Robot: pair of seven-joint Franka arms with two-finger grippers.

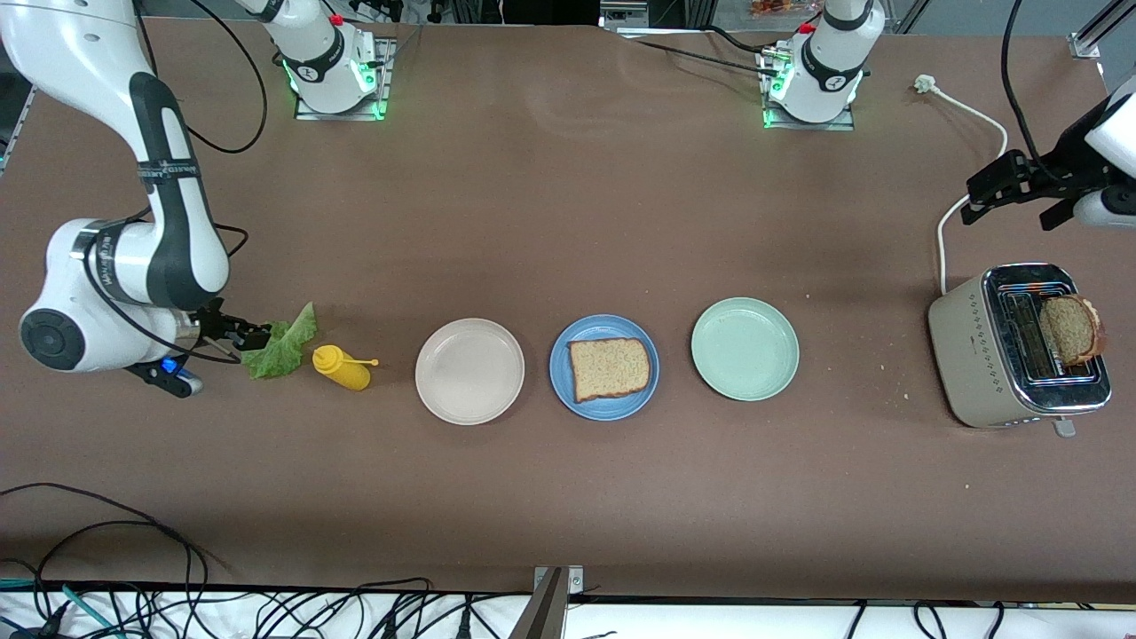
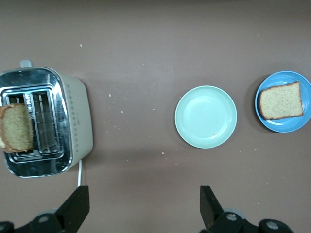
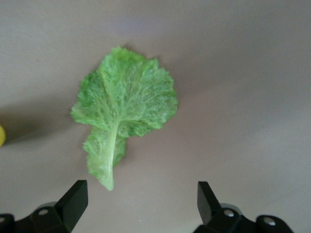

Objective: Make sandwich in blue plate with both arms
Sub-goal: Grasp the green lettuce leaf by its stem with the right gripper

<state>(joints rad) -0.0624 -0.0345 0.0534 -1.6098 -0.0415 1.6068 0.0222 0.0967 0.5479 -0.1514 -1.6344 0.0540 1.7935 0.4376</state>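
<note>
With one bread slice (image 1: 609, 367) already on the blue plate (image 1: 562, 380) at frame centre, the right gripper (image 1: 232, 335) hangs released over the lettuce leaf (image 1: 282, 348) at mid-left, ready to grasp, while the left gripper (image 1: 1021, 191), also spread empty, waits at upper right above the toaster (image 1: 976, 355) holding the second slice (image 1: 1069, 328).

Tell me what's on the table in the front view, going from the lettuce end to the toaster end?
lettuce leaf → yellow bottle → beige plate → blue plate with bread slice → mint-green plate → toaster

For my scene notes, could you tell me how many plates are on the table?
3, in a row: beige plate toward the right arm's end, blue plate in the middle, mint-green plate toward the left arm's.
</note>
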